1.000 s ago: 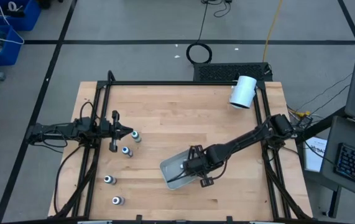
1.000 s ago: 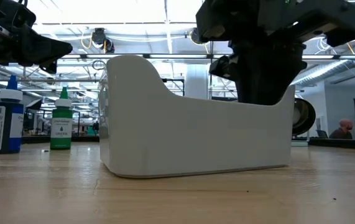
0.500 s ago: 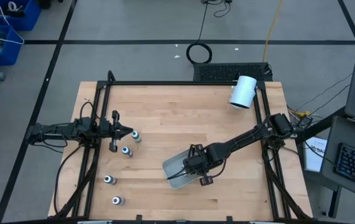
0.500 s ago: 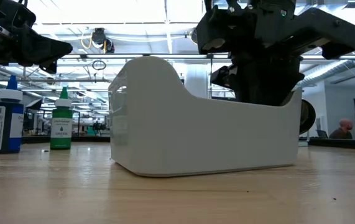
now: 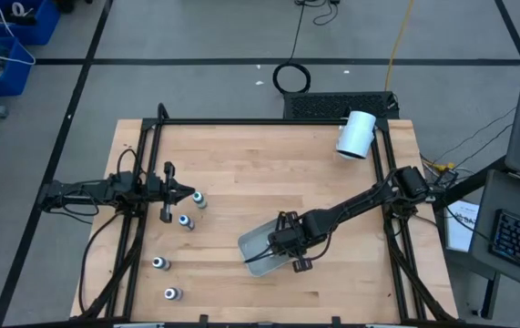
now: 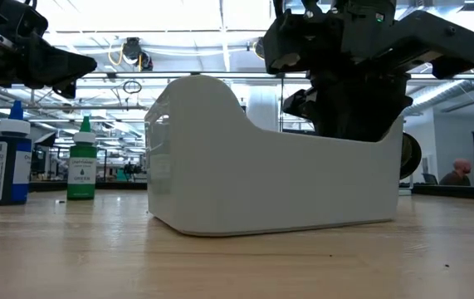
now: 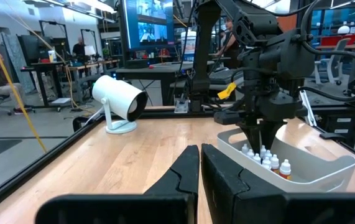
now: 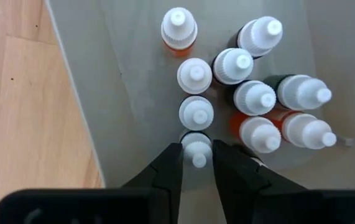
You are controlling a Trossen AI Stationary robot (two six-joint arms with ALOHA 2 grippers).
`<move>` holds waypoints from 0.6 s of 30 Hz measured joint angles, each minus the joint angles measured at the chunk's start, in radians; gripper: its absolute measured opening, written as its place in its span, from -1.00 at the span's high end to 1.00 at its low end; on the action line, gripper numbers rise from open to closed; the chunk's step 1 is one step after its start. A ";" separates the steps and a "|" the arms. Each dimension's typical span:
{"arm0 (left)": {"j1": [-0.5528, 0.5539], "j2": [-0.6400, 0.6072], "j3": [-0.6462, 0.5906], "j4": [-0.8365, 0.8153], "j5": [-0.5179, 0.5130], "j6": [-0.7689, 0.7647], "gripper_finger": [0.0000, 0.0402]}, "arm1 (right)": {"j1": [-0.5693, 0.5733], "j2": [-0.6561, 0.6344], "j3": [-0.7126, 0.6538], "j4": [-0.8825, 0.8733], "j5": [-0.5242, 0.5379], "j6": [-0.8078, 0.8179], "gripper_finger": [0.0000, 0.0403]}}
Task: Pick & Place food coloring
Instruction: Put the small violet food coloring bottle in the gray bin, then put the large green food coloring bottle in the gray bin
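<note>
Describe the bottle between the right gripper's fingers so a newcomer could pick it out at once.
Find the clear tray near the table's middle, where the right gripper reaches down. Ten small white-capped bottles stand inside; the target bottle ends a line of four and is the only one flanked by the dark fingers.

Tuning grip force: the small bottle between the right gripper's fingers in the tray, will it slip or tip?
Bottle: smooth, rounded white cap, so likely slippery. Tall and narrow, so probably tips if nudged; neighbour may topple too. Right gripper has little to clamp. Likely light.
</note>
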State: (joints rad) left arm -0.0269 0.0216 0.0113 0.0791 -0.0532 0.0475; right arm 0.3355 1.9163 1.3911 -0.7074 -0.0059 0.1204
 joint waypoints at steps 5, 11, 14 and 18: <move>0.000 0.000 0.000 0.000 0.000 0.000 0.87 | 0.000 0.000 0.000 0.001 0.000 0.018 0.61; 0.000 0.000 0.000 0.000 0.000 -0.001 0.87 | 0.000 -0.034 0.000 0.008 -0.002 0.031 0.57; 0.000 0.000 0.000 0.000 0.000 -0.002 0.87 | 0.004 -0.056 0.000 0.015 -0.003 0.037 0.51; 0.000 0.000 0.000 0.000 0.000 -0.002 0.87 | 0.010 -0.063 0.000 0.031 -0.002 0.037 0.42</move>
State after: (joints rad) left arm -0.0268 0.0214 0.0111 0.0792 -0.0532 0.0456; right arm 0.3454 1.8530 1.3911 -0.6762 -0.0074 0.1574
